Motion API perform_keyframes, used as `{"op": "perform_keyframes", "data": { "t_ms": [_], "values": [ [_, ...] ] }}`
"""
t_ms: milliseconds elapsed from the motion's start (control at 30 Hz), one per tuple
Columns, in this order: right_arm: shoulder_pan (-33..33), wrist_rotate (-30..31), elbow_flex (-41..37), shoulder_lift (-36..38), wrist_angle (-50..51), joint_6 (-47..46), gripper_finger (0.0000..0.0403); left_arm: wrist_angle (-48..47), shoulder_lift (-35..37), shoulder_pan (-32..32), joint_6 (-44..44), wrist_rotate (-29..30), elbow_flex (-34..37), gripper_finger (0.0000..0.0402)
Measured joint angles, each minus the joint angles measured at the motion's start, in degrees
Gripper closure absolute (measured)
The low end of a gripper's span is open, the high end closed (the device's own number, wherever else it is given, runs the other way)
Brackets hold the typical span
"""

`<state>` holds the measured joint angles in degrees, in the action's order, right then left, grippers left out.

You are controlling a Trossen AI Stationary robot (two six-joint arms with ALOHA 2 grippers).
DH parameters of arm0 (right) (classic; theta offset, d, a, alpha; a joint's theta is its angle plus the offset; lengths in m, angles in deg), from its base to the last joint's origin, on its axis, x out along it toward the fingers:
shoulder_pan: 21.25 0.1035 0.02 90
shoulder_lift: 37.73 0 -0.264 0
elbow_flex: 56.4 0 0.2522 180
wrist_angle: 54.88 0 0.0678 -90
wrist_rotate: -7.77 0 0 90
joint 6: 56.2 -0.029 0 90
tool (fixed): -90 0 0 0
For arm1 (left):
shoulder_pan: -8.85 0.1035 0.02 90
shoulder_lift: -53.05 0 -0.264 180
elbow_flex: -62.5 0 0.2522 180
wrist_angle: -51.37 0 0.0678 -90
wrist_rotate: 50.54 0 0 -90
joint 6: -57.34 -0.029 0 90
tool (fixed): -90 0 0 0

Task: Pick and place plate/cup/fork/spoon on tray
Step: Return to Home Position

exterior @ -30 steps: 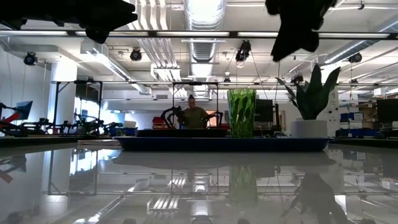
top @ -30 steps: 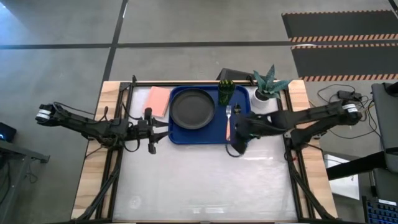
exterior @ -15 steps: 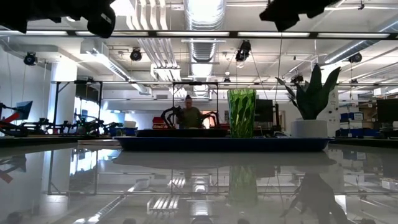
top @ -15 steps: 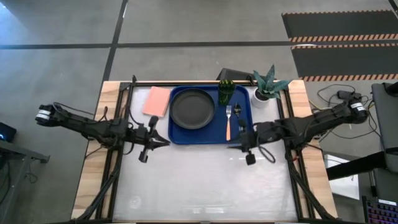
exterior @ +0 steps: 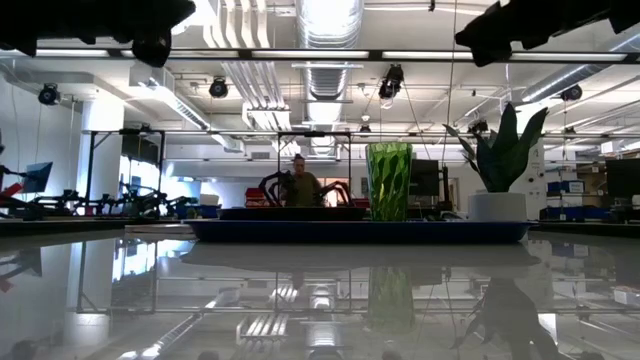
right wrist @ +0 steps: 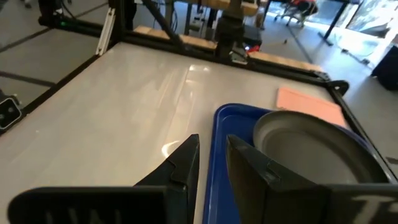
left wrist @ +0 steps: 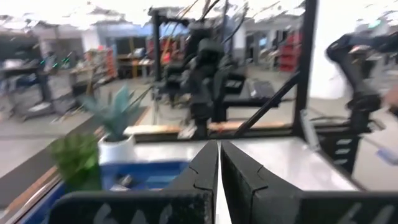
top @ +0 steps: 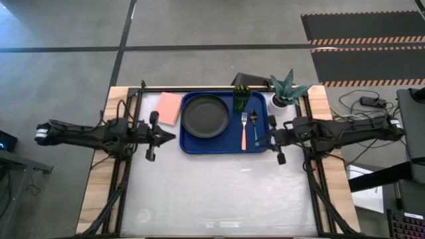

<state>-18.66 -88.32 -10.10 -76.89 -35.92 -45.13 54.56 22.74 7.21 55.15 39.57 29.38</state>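
Evidently the loading is done: the plate (top: 206, 115) sits in the left half of the tray (top: 212, 147), the cup (top: 240, 98) stands at the tray's far edge just right of the plate, and the fork (top: 244, 130) and spoon (top: 254, 125) lie side by side in the right part, spoon outermost. Nothing of the task lies off the tray, so what is left, as I judge it, is only getting both arms clear and home.

The left gripper (left wrist: 219, 149) hangs just off the tray's left edge, its fingers drawn together to a hairline and holding nothing. The right gripper (right wrist: 212, 140) is at the tray's right edge near the front corner, fingers a narrow way apart and empty; whether its tips overhang the rim is hard to say from above.

Room is generous in front of the tray, where the table (top: 212, 199) is bare. Tighter spots are the pink sheet (top: 169, 107) beside the tray's far-left corner and the plant pot (top: 284, 99) by the far-right corner, close to the right arm's line.
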Motion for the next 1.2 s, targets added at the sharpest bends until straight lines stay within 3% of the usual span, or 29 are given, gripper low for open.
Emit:
{"op": "perform_keyframes", "data": {
  "t_ms": [200,467,967,1200],
  "values": [
    [-0.2,-0.2,-3.5,5.9,0.0,-0.2,0.0326,-10.5,5.5,4.0,0.3,0.2,0.0,0.0401],
    [-0.2,-0.2,-6.9,12.4,0.4,-0.5,0.0327,-19.5,13.7,4.7,0.3,0.2,0.2,0.0402],
    [-0.3,0.1,-13.6,25.6,0.5,0.9,0.0335,-20.0,30.3,4.7,3.7,0.1,10.1,0.0401],
    [-0.3,0.1,-18.0,33.9,0.4,0.9,0.0335,-17.0,29.2,4.7,4.8,0.2,13.8,0.0401]
  ]
}}
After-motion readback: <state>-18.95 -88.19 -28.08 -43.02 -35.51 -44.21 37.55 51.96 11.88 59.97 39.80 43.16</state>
